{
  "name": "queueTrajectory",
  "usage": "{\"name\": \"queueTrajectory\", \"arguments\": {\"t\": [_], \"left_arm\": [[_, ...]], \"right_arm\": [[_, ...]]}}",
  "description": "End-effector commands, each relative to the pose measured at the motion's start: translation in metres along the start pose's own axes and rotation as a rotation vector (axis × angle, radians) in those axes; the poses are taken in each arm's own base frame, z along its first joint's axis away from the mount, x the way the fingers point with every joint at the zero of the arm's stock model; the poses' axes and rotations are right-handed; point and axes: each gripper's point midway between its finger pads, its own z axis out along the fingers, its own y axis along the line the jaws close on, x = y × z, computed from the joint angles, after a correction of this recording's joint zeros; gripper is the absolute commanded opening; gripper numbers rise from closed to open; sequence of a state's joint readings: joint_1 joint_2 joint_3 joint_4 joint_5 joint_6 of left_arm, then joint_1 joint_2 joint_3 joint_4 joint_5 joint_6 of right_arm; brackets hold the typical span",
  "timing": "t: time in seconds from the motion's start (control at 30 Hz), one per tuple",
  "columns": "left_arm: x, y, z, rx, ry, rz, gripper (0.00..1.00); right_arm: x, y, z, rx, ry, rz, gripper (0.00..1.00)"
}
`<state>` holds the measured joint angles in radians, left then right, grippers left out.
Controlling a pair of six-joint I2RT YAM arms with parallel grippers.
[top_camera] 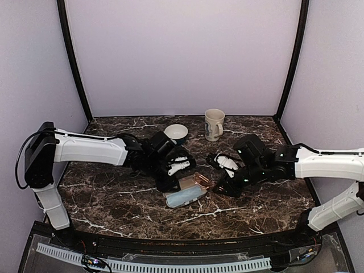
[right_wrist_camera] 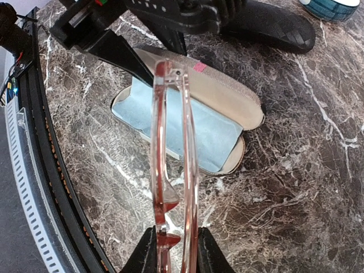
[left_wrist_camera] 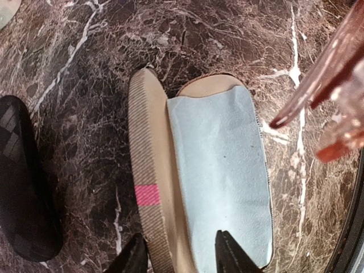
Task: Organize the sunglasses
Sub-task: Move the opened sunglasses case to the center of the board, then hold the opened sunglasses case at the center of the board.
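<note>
The right gripper (right_wrist_camera: 176,253) was clenched on the sunglasses (right_wrist_camera: 173,142). They were a folded pink see-through frame, pinched edge-on at one end and sticking straight out ahead of the fingers, clear of the table (right_wrist_camera: 296,170).

Ahead of the gripper and below the frame lay the open case (right_wrist_camera: 227,94). A pale blue cloth (right_wrist_camera: 199,128) covered its tray, and its striped lid stood up on the far side. From the left wrist view, the frame's tip hung just beside the tray's open edge, not yet over it.

At the lid's left end, the left gripper (left_wrist_camera: 179,259) stood astride the rim. A gap showed on its inner side, so it looked released rather than pinching.

The step in hand seemed to be laying the sunglasses in the tray, and these points looked likely to matter:

- **Alignment:** the frame ran across the case's length, so the wrist probably needed a turn to bring the two in line.
- **Approach:** a move forward over the cloth, then a low descent, would keep the frame off the near rim, since a knock there might shove the light case.
- **Release:** letting go looked safest only once the frame rested on the cloth.
- **Lid:** nothing appeared to hold it, so it might drop.

Beyond the lid lay a black case (right_wrist_camera: 273,25), and past it, at the back near the middle, a bowl (right_wrist_camera: 335,7).
</note>
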<state>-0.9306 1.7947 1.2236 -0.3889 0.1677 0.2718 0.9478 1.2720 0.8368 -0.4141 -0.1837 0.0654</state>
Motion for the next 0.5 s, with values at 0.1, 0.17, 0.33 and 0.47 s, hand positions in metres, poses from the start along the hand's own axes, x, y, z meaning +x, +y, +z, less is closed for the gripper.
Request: {"name": "queueTrajectory", "arguments": {"t": [0.1,0.17,0.33,0.47], "left_arm": [[-0.017,-0.001,-0.032,-0.033,-0.098,0.025,0.51],[-0.016,-0.001,-0.038,-0.047,-0.107,0.022,0.54],[-0.003,0.003,-0.053,-0.102,-0.111,-0.010,0.58],[0.002,0.009,-0.066,-0.163,-0.140,-0.064,0.59]], "right_arm": [[-0.001,0.007,0.005,-0.053,0.027,-0.008,0.22],[-0.003,0.009,0.007,-0.070,0.038,-0.021,0.22],[-0.004,0.008,0.016,-0.073,0.098,-0.060,0.23],[-0.015,0.007,0.018,-0.070,0.096,-0.097,0.23]]}}
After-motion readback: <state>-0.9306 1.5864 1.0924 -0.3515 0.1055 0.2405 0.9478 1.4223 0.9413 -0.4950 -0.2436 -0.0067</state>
